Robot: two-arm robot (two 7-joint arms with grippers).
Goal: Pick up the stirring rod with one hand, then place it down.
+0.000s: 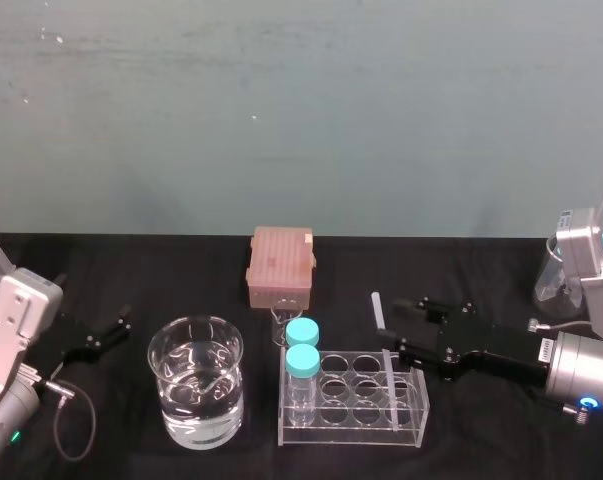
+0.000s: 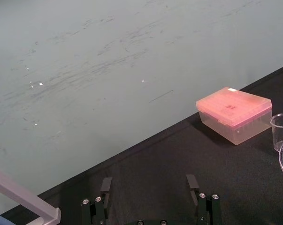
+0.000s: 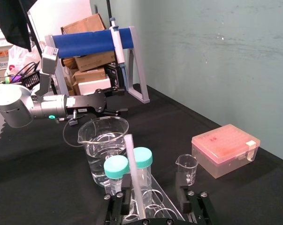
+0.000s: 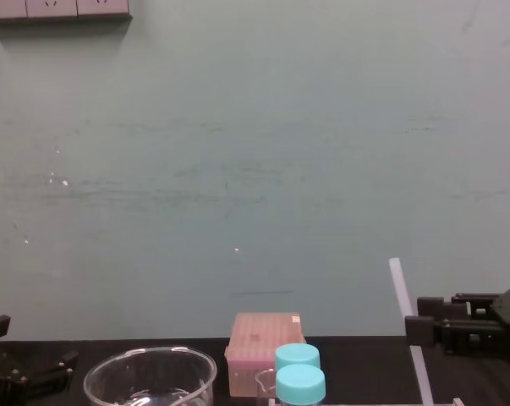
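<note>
Head view: the rod [image 1: 385, 345] leaned in the rack's [image 1: 353, 432] right end, its upper part between the right gripper's [image 1: 387, 330] parted jaws, unclamped. The left gripper [image 1: 119, 328] hung well left of the rack.

Left wrist: its fingers [image 2: 106, 185] stood apart.

Right wrist: the rod [image 3: 133, 173] stood nearer one jaw.

Chest: the rod [image 4: 404, 317] tilted above the rack.

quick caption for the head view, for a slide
Right gripper, jaws open at the stirring rod leaning in the clear tube rack; left gripper idle beside the water beaker.
</note>
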